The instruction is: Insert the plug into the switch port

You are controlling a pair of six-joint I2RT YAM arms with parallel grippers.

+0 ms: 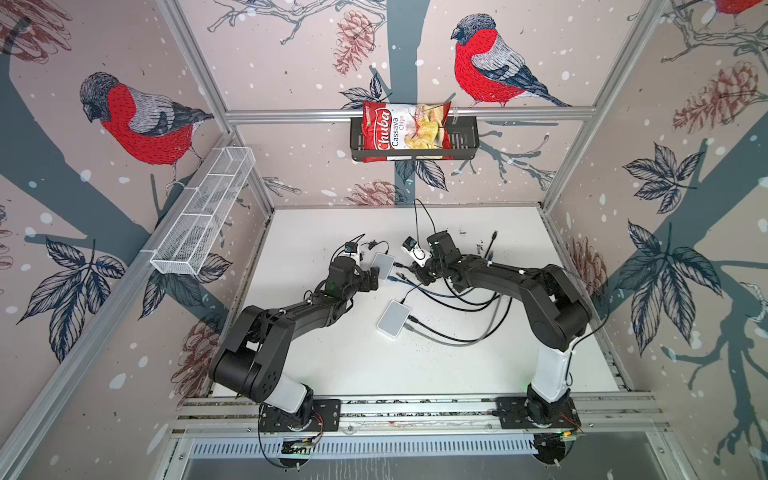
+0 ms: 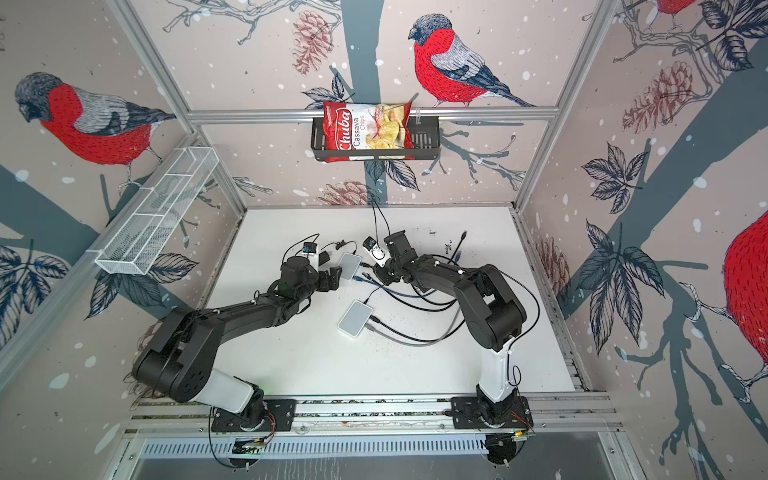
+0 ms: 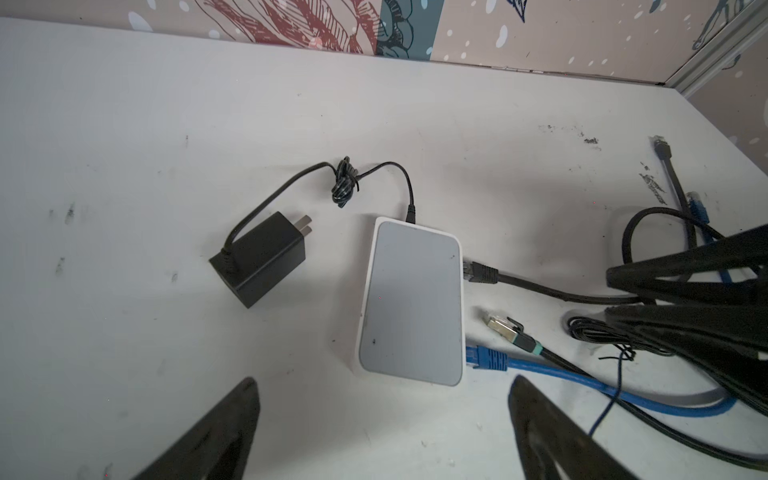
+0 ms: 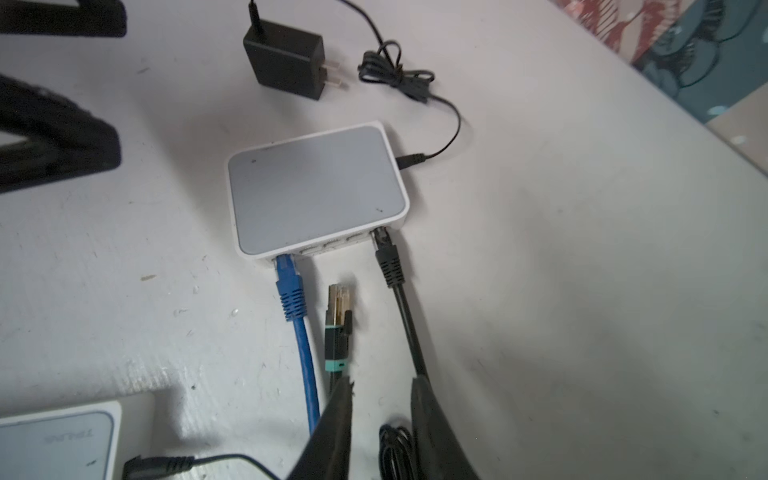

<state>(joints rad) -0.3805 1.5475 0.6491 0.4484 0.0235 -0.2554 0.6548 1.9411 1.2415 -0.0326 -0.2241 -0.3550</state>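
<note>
1. Your right hand (image 4: 382,384) had its fingers partly apart, and I could see nothing clamped between them. Your left hand (image 3: 384,399) stood wide apart and empty.
2. The plug (image 4: 338,303) lay on the table (image 4: 582,291) just ahead of the right hand's fingertips. Its metal nose pointed at the switch (image 4: 316,189) but stopped short of it.
3. Beyond the plug, the free ports (image 4: 328,245) sat between a blue connector (image 4: 291,291) and a black connector (image 4: 388,259), both already seated.
4. The plug looked light and rigid, with a rather slick metal shell, and its latch tab (image 4: 348,322) seemed the fragile part. Your best hold was probably on the sides of the dark boot, ahead of the teal band (image 4: 334,365).
5. Its cable (image 3: 557,358) looked springy enough to twist the nose off line.
6. The switch looked light enough to slide when pushed. It lay just ahead of the left hand's fingertips, well placed for bracing.
</note>
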